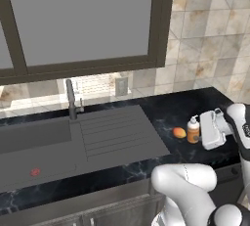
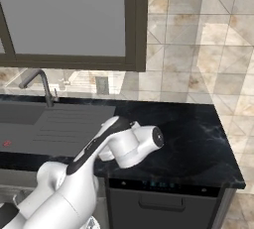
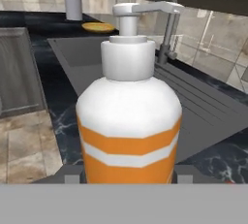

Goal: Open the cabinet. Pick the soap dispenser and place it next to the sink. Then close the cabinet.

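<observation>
We see the soap dispenser (image 1: 193, 131), a white bottle with orange bands and a white pump top, standing upright on the black marble counter (image 1: 161, 110) to the right of the sink's ribbed draining board (image 1: 119, 132). In the left base view our gripper (image 1: 199, 131) sits just beside the bottle on its right, level with it, with the white hand behind it. In the hand view the soap dispenser (image 3: 129, 106) stands close before the camera, its pump spout pointing to that view's right, and the two dark fingertips (image 3: 72, 175) flank its base, one on each side. The jaws stand about as wide apart as the bottle, so they bracket it. We cannot tell whether the pads actually press on it or stand a little off it.

A small orange fruit (image 1: 179, 132) lies on the counter just left of the dispenser, apart from it. The dark grey sink (image 1: 34, 139) has its basin at the left and a tall grey faucet (image 1: 72, 99) at its back edge. Something small and red (image 1: 35, 172) lies at the near side of the sink.

Above the counter hangs the cabinet (image 1: 88, 24), its dark frame around pale grey panels. In the right base view our arm reaches across the counter (image 2: 188, 139) with the cabinet (image 2: 69, 20) above the sink (image 2: 30, 114).
</observation>
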### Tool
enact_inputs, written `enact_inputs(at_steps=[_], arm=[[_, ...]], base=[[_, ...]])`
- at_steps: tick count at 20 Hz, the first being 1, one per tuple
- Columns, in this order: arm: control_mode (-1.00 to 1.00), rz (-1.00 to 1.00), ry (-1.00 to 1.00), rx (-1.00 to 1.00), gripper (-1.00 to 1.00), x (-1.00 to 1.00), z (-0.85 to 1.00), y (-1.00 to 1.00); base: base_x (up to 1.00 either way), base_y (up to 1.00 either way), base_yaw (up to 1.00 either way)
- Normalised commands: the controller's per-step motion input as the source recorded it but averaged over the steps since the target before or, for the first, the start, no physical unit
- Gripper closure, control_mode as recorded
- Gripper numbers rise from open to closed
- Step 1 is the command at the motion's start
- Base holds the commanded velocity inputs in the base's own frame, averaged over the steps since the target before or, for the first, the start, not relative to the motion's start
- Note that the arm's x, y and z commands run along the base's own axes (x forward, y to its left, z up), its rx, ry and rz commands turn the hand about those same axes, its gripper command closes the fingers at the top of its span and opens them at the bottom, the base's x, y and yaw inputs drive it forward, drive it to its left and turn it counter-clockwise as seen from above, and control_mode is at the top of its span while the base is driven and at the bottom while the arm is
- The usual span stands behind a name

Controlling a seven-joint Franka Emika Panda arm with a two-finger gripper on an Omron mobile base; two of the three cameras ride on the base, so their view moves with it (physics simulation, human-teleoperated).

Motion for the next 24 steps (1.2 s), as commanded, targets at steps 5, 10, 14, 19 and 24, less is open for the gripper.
enact_inputs(at_steps=[5, 10, 14, 19, 24], arm=[[-1.00, 0.01, 0.00, 0.00, 1.00, 0.00, -0.20, 0.00], [-1.00, 0.03, 0.00, 0.00, 1.00, 0.03, -0.03, 0.00], [-1.00, 0.05, 0.00, 0.00, 1.00, 0.00, -0.02, 0.00], [-1.00, 0.04, 0.00, 0.00, 1.00, 0.00, -0.04, 0.00], [-1.00, 0.02, 0.00, 0.00, 1.00, 0.00, -0.11, 0.00]], base=[[0.00, 0.00, 0.00], [0.00, 0.00, 0.00], [0.00, 0.00, 0.00], [0.00, 0.00, 0.00], [0.00, 0.00, 0.00]])
